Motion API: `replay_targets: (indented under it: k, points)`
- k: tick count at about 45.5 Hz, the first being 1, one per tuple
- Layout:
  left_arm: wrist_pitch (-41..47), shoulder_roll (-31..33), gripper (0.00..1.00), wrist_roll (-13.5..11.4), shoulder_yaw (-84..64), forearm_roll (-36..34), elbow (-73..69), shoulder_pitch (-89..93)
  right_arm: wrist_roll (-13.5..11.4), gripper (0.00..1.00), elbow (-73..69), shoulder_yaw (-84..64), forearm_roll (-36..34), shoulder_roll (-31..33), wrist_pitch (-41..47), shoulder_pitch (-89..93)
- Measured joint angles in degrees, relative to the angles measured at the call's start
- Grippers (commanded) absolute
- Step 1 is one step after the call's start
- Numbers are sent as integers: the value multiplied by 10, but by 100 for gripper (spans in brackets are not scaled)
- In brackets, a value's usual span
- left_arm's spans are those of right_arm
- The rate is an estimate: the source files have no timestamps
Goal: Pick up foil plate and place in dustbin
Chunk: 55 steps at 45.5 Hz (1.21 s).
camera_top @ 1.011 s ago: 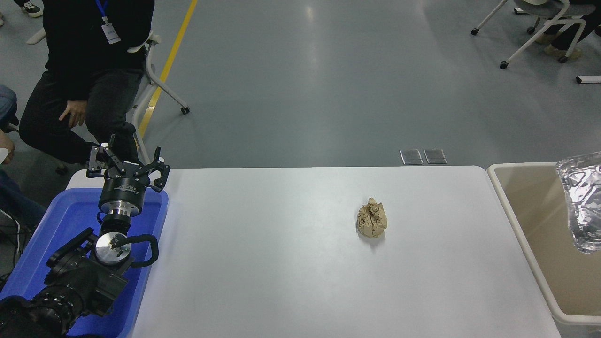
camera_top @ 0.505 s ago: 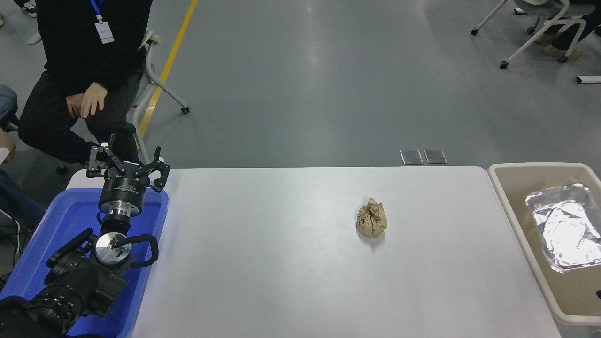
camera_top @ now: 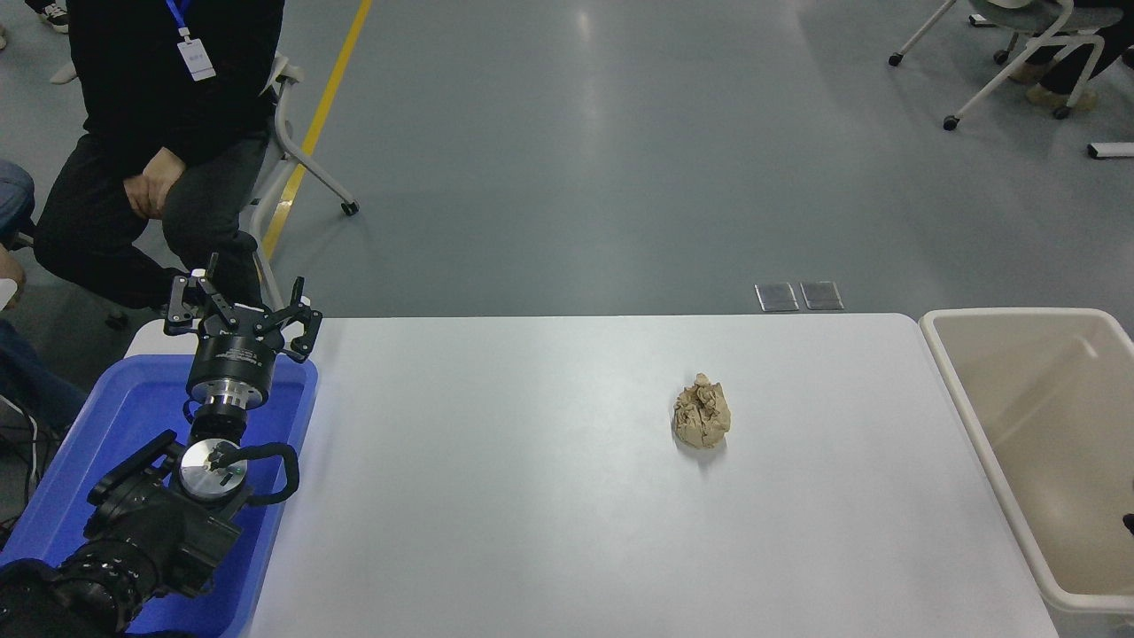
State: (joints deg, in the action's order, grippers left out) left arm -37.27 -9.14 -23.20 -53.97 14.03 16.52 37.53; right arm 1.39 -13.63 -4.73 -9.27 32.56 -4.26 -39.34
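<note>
Beige plastic forms the dustbin [camera_top: 974,416], which stands at the right edge of the frame, just beside the right end of the white table [camera_top: 532,532]. Its thick, lighter rim runs along the table's edge, and the part of its inside that shows is plain cream wall and floor. The foil plate cannot be seen on the table or in the visible part of the bin, so its place, and how it lies relative to either hand, cannot be told.

At the lower left of the frame the left arm rests over a blue tray [camera_top: 97,425]. The left hand [camera_top: 241,310] points away from the camera above the far end of this tray, with its black fingers spread apart and nothing between them. It is well apart from the dustbin, with the whole length of the table between them.

The right hand is out of the frame. Only a very small dark shape [camera_top: 1130,523] touches the right edge over the bin, too small to say what it is.

Near the middle of the table, a little to the right, lies a crumpled tan paper ball [camera_top: 702,412], alone, touching nothing else.

In the upper left of the frame a person in black clothes [camera_top: 151,115] sits on a chair behind the table, with hands together between the knees.
</note>
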Motion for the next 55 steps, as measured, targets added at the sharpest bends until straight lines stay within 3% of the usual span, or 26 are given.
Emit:
replay_targets:
  k: [18, 36, 55]
  points:
    - [0, 0, 99, 0, 0, 0, 0, 0, 0, 100, -47, -5, 123, 34, 69, -132]
    - [0, 0, 99, 0, 0, 0, 0, 0, -1, 100, -273, -24, 302, 104, 86, -254]
    - [-1, -1, 99, 0, -1, 0, 0, 1, 0, 100, -465, -243, 354, 113, 89, -441]
